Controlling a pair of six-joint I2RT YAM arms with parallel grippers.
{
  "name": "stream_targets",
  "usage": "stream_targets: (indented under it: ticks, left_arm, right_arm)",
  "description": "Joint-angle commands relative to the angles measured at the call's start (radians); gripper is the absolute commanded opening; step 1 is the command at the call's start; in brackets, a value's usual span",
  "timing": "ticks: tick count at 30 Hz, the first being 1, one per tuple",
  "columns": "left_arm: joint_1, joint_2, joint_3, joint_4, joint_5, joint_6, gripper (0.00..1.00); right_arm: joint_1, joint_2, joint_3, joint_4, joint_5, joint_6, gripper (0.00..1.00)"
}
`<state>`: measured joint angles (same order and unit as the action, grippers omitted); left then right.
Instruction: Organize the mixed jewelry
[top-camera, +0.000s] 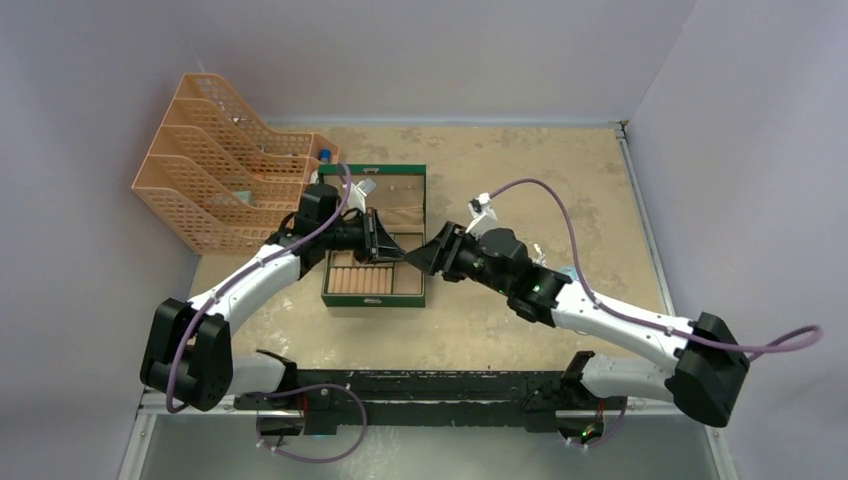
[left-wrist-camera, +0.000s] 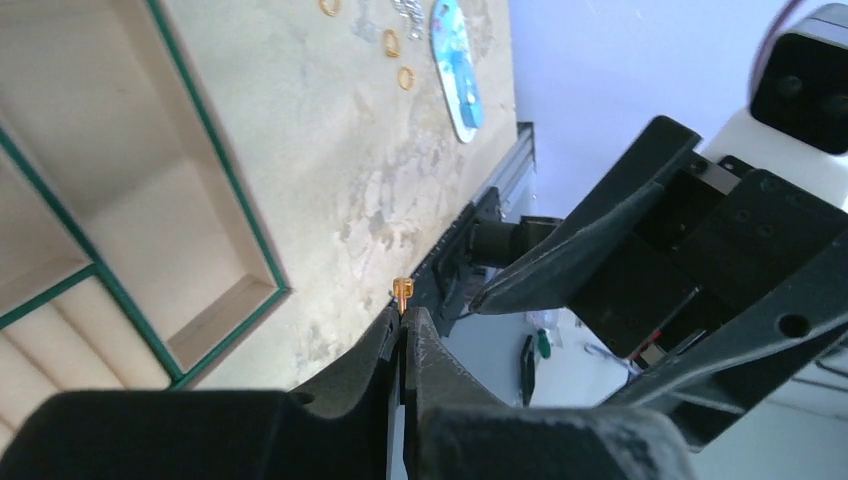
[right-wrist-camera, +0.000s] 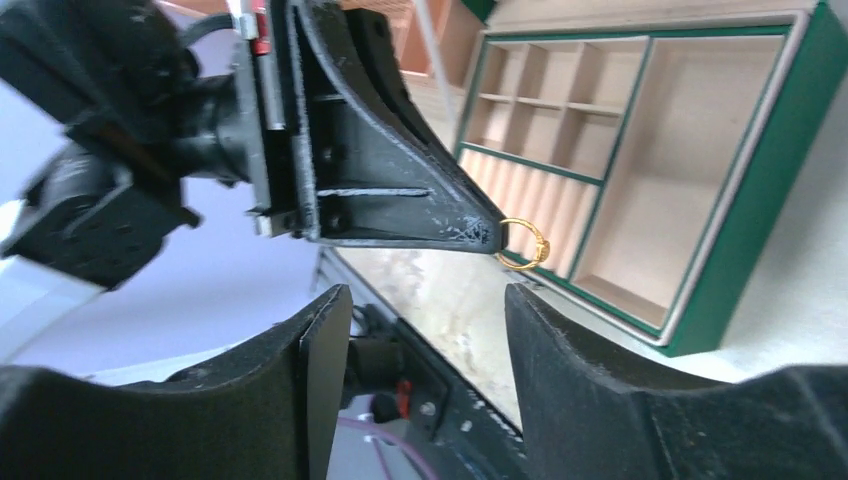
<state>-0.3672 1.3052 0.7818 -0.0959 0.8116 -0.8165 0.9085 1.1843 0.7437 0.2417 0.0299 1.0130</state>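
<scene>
Left gripper (left-wrist-camera: 403, 322) clenched on tiny thin gold ring (left-wrist-camera: 403, 292), caught only at the fingertips, above green tan-compartment box's (right-wrist-camera: 765, 200) right edge. Right gripper (right-wrist-camera: 425, 300) released, close by. Risk: shallow pinch slips; ring falls onto table.

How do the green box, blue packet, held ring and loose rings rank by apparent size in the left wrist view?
1. green box
2. blue packet
3. held ring and loose rings: look alike; the held one is nearer and edge-on, so unranked.

Left gripper (left-wrist-camera: 403, 322) pinched tight — right gripper (right-wrist-camera: 425, 300) spread wide, tips nearly meeting.
</scene>
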Motion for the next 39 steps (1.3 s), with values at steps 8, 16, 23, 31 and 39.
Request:
stream_targets:
  ticks: [8, 16, 23, 31, 39]
  left_arm:
    - [0.002, -0.041, 0.125, 0.123, 0.306, -0.083, 0.00]
    - [0.002, -0.068, 0.135, 0.238, 0.400, -0.181, 0.00]
    - [0.002, -0.078, 0.111, 0.331, 0.429, -0.271, 0.00]
    - [0.002, -0.083, 0.095, 0.338, 0.419, -0.280, 0.00]
    - [0.002, -0.081, 0.080, 0.351, 0.414, -0.294, 0.00]
  right_arm:
    - [-0.039, -0.274, -0.313, 0.453, 0.005, 0.278, 0.70]
    - [-0.042, -0.265, -0.338, 0.642, -0.080, 0.301, 0.64]
    - [-0.042, -0.213, -0.304, 0.649, -0.114, 0.323, 0.51]
    - [-0.042, -0.160, -0.277, 0.696, -0.149, 0.319, 0.37]
    - [-0.042, -0.168, -0.302, 0.756, -0.144, 0.328, 0.39]
